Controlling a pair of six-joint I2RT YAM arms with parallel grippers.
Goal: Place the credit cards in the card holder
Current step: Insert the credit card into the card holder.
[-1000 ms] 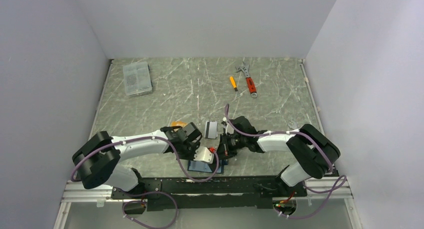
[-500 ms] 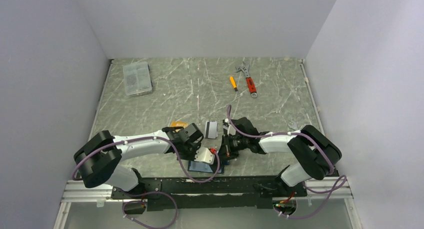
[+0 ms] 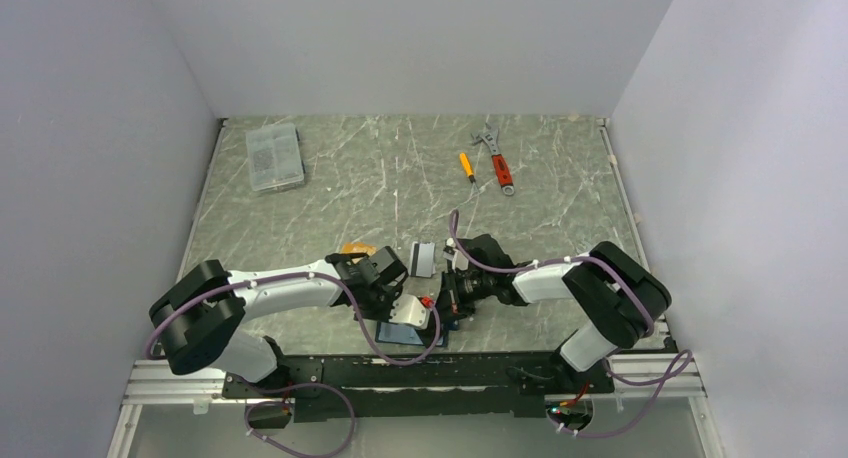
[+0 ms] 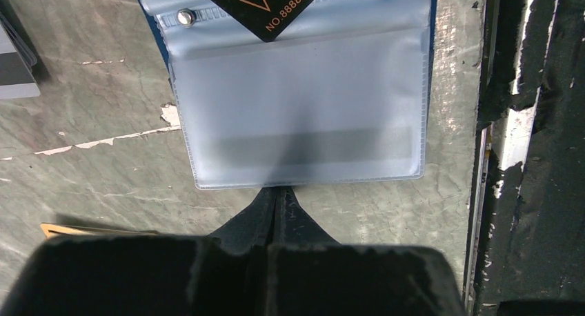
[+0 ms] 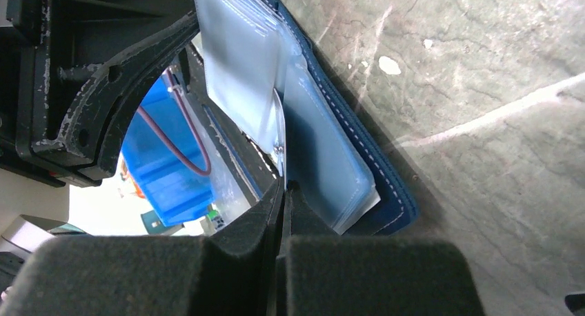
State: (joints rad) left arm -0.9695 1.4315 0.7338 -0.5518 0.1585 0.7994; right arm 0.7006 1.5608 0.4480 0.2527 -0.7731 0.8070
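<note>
Navy blue folding card holder (image 3: 390,331), just one, lies opened flat on the grey-green marbled table (image 3: 350,198) at its near edge, between the two arms. From the wrist views it has pale stitching round the cover and several frosted, see-through plastic sleeves (image 4: 296,102) fastened with small metal studs. I count at least four cards. One black card with orange lettering (image 4: 265,5) lies across the far end of the top sleeve; whether it sits inside a pocket I cannot tell. A small stack of cards, the top one white-grey with a black stripe (image 3: 422,259), lies on the table just beyond the holder. One orange-tan card (image 3: 355,248) lies to its left, beside the left arm. The left gripper (image 4: 279,195) is clenched tight, its tips meeting the sleeve's near edge; whether it nips the plastic I cannot tell. The right gripper (image 5: 284,192) is pinched on a thin sleeve page at the holder's corner. Far back lie one clear plastic box (image 3: 273,156), one red-handled wrench (image 3: 498,163) and one orange screwdriver (image 3: 466,166).
</note>
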